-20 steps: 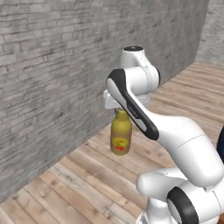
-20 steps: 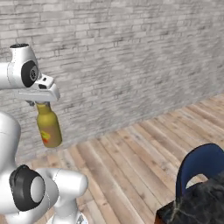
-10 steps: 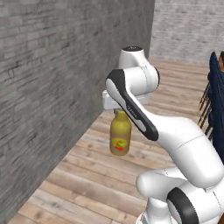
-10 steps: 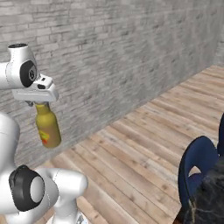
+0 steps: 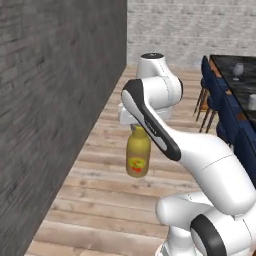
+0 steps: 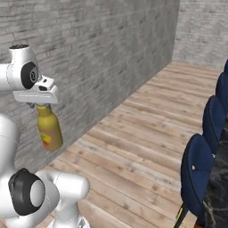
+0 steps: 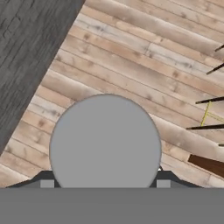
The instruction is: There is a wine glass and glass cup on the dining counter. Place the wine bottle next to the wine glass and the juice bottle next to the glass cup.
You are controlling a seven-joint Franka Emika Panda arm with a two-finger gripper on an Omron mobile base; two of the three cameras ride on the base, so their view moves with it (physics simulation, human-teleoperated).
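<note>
The juice bottle (image 5: 138,157), stout and yellow with a red-and-yellow label, hangs upright in the air over the wooden floor. My gripper (image 5: 136,126) is shut on its neck from above. From the right, the juice bottle (image 6: 49,129) hangs under the gripper (image 6: 40,106). In the hand view its round grey cap (image 7: 105,142) sits between the fingertips of the gripper (image 7: 105,180). At far right, the dining counter (image 5: 245,90) carries the wine glass (image 5: 239,70) and, nearer, the glass cup (image 5: 252,101). The wine bottle is out of view.
A grey brick wall (image 5: 55,100) stands close on the left, another closes the far end. Blue stools (image 5: 210,85) line the counter's near side, and blue stools (image 6: 200,169) stand at the right edge beside the black marble top (image 6: 219,187). Wooden floor (image 6: 133,133) lies between.
The whole picture has swung: the base turned, so the brick wall slid left and the stools and counter came into view. The bottle stays held in the gripper.
</note>
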